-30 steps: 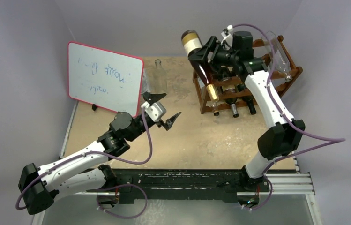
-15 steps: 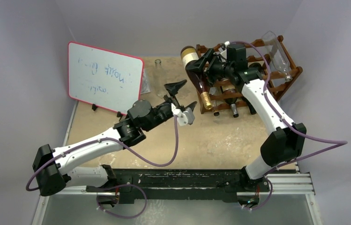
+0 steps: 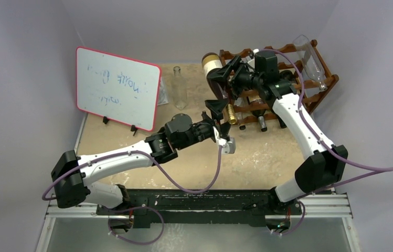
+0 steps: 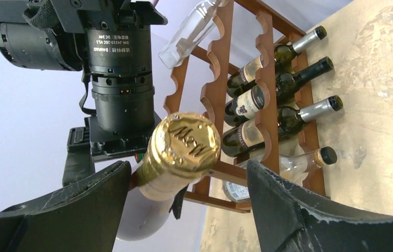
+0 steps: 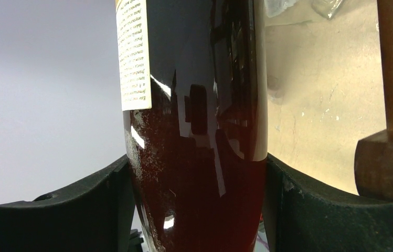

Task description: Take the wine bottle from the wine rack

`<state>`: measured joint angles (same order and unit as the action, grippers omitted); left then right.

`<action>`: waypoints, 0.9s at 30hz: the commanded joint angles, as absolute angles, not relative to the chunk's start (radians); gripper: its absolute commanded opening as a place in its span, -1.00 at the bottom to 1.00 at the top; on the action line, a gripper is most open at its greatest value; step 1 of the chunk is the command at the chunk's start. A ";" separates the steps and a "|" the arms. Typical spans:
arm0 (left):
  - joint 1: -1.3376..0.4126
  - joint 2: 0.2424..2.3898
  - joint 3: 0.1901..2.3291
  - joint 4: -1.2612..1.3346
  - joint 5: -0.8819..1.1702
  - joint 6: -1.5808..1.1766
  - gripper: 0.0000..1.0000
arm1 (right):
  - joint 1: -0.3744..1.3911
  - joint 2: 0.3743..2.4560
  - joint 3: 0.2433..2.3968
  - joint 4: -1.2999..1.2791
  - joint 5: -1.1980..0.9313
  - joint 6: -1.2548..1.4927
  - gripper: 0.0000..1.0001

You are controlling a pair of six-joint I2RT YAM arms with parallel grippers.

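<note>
The wine bottle (image 3: pixel 216 79) is dark with a pale label and a gold foil neck. My right gripper (image 3: pixel 232 79) is shut on its body and holds it in the air, neck tilted down, just in front-left of the reddish-brown wine rack (image 3: pixel 318 97). In the right wrist view both pads press the dark glass (image 5: pixel 199 131) at the gripper (image 5: pixel 197 176). My left gripper (image 3: pixel 222 125) is open. In the left wrist view its jaws stand either side of the gold cap (image 4: pixel 186 142) without touching it, the gripper (image 4: pixel 188 176) in front of the rack (image 4: pixel 265 79).
Several other bottles (image 3: pixel 259 113) lie in the rack's lower tiers and a clear one (image 3: pixel 309 58) on top. A clear empty bottle (image 3: pixel 179 89) stands behind the left arm. A red-edged whiteboard (image 3: pixel 118 86) stands at back left. Walls close in on three sides.
My left arm has swung right and forward, bringing its open jaws around the gold neck. My right gripper has lowered and tilted the bottle slightly, neck toward the left gripper.
</note>
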<state>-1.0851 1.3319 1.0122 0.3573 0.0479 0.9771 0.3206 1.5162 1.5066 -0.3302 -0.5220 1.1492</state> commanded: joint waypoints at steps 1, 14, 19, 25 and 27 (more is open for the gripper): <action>-1.102 1.365 1.110 0.405 0.036 1.068 0.53 | 0.330 1.379 1.558 -0.022 -0.574 1.198 -1.00; -1.155 1.408 1.132 0.527 -0.080 1.211 -0.68 | 0.365 1.372 1.541 -0.028 -0.576 1.212 -1.00; -1.176 1.403 1.121 0.559 -0.148 1.259 -1.00 | 0.365 1.384 1.541 -0.023 -0.592 1.214 -0.71; -1.190 1.376 1.043 0.694 -0.227 1.262 -1.00 | 0.365 1.400 1.542 -0.042 -0.639 1.179 0.64; -1.197 1.368 1.021 0.726 -0.254 1.269 -1.00 | 0.365 1.407 1.549 -0.076 -0.635 1.170 0.99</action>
